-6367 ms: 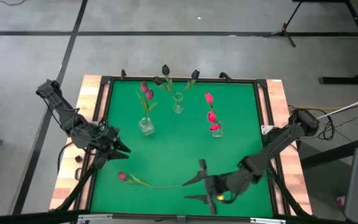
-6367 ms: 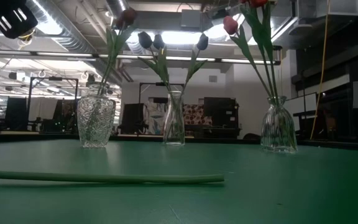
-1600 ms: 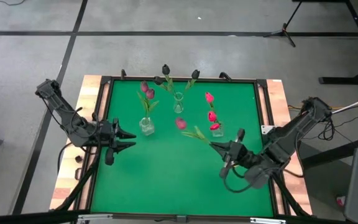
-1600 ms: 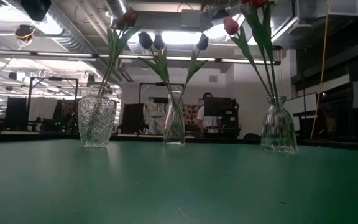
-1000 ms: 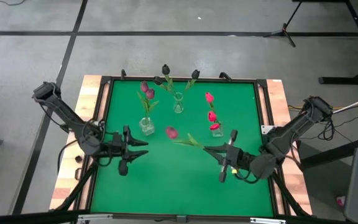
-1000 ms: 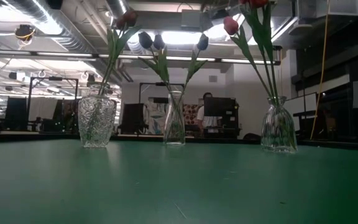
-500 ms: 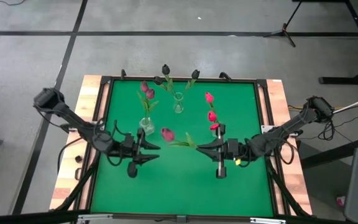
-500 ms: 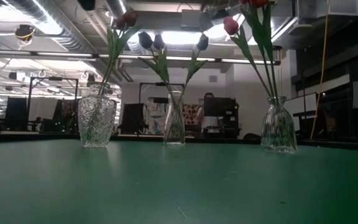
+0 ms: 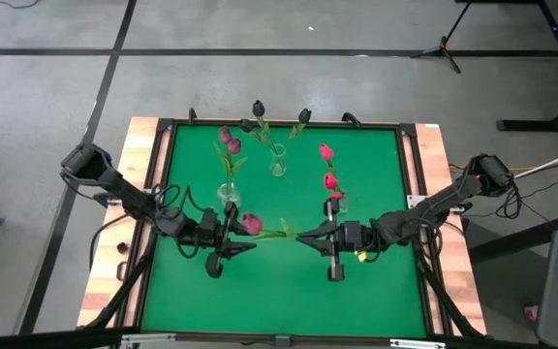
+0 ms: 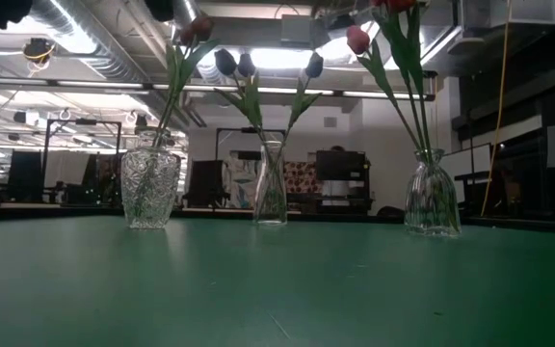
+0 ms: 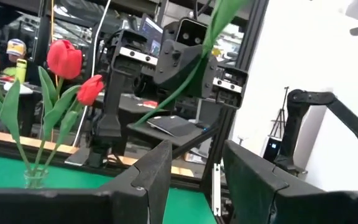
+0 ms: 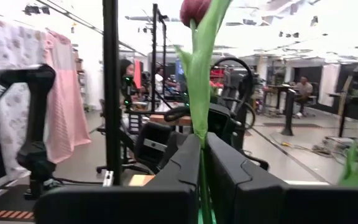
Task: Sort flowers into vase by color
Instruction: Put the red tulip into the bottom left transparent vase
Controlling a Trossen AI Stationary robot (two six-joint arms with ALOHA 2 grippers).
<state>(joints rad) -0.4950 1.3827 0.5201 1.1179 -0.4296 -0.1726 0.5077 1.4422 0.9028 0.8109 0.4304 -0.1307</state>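
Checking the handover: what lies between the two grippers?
In the high view, the dull magenta tulip on its green stem spans the gap: right gripper clamps the stem, its head reaching the open left gripper.

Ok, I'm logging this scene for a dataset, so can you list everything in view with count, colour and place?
Table: one, green top, wooden side rails.
Vases: three, clear glass, across the far half of the table.
Magenta flowers: two, in the left vase.
Near-black flowers: three, in the middle vase.
Pink-red flowers: three, in the right vase.
Held flower: one, dull magenta head, green stem, in the air at mid-table.
Right end effector: dark, shut on the held flower's stem.
Left end effector: dark, open, close to the flower's head.
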